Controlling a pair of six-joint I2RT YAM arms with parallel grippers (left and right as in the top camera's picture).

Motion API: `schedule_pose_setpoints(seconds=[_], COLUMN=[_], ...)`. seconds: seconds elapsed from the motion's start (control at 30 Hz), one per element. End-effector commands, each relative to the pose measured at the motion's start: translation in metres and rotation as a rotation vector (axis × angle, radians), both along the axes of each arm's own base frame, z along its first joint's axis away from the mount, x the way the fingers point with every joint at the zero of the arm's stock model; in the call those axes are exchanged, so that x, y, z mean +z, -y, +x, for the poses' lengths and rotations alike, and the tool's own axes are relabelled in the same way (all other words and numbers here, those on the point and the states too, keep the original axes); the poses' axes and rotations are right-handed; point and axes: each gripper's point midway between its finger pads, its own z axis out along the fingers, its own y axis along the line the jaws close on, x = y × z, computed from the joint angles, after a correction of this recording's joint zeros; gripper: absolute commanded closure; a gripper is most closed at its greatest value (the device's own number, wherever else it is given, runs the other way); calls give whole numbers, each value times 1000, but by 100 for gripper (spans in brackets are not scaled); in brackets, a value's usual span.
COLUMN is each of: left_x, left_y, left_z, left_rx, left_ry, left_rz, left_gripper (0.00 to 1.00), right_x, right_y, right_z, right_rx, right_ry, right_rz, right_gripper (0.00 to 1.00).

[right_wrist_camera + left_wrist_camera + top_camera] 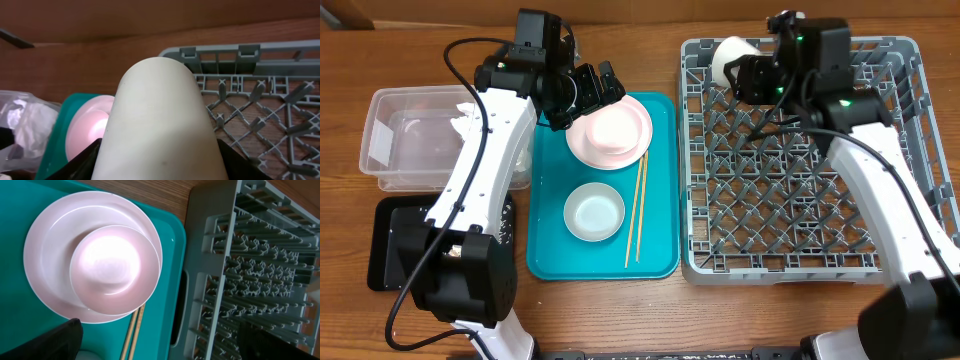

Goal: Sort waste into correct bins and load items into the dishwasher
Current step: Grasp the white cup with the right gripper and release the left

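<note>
Black and shallow, the flat tray (382,235) is lying nearest on the wooden surface. Beside it the teal serving tray (655,255) is carrying a whitish bowl (594,212) and the wooden chopsticks (636,210), lying side by side. Those sticks are looking light, thin and ready to roll, so pinching both across the middle seems best. Further back on the same tray the pink plate (638,125) is sitting with a second bowl (612,130) resting in it. The left end effector (586,88) is hovering over them, fingers spread wide with nothing between. Both dishes are probably stiff, smooth and breakable, so the bowl's rim is offering the surest hold. Off to the left the clear tub (405,140) is holding the crumpled napkin (468,118). Farthest off, the right end effector (752,75) is clamping the small white cup (728,58) across its body at the far left corner of the grey dish rack (692,170). Light and slick, the cup is wanting a gentle set-down among the pegs
</note>
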Motion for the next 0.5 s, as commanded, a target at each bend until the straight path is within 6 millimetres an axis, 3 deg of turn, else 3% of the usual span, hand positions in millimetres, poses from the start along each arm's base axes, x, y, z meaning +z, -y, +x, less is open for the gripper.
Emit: schedule_pose_setpoints(seconds=[0.0, 0.2, 0.47], left_x=[8, 8, 8], left_y=[-2, -2, -2], left_z=[2, 2, 2], left_rx=[9, 9, 8], left_ry=[22, 22, 22], left_rz=[11, 11, 11], left_gripper=[0, 0, 0], right_x=[-8, -44, -73], right_y=[-2, -3, -17], right_z=[15, 30, 38], right_rx=[7, -2, 38], right_ry=[16, -31, -19], right_rz=[-20, -38, -170], right_gripper=[67, 67, 67])
